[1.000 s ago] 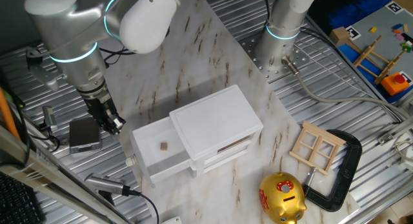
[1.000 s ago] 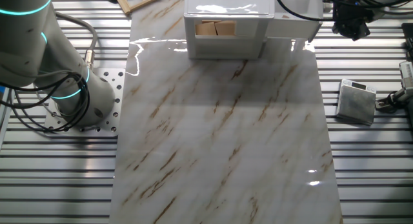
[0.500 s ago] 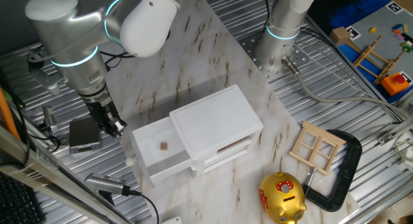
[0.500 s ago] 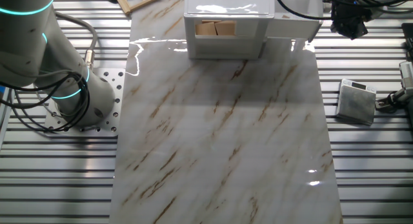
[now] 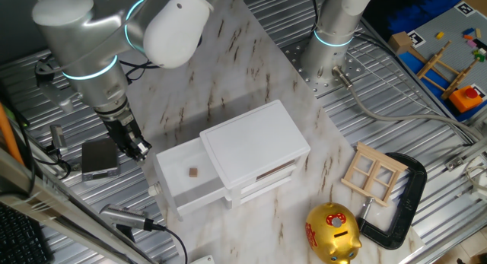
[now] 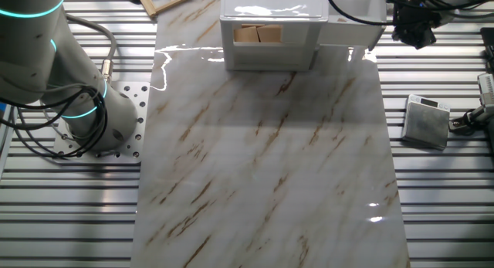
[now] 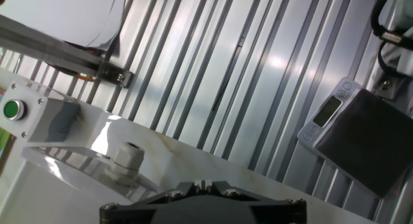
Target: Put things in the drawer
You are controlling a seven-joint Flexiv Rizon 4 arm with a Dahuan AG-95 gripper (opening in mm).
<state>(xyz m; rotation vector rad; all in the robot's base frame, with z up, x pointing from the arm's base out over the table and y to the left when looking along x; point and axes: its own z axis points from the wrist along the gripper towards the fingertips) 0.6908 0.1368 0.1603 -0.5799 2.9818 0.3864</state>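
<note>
The tiny brown block (image 5: 193, 173) already lies in the open top drawer (image 5: 176, 167), and the gripper (image 5: 138, 148), jaws shut, hangs just left of it, so pushing the drawer shut looks next.

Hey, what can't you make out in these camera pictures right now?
- Claw: small and dark in one fixed view.
- Drawer interior: hidden behind the cabinet in the other fixed view.
- Brown block: too small to show fine detail.
</note>
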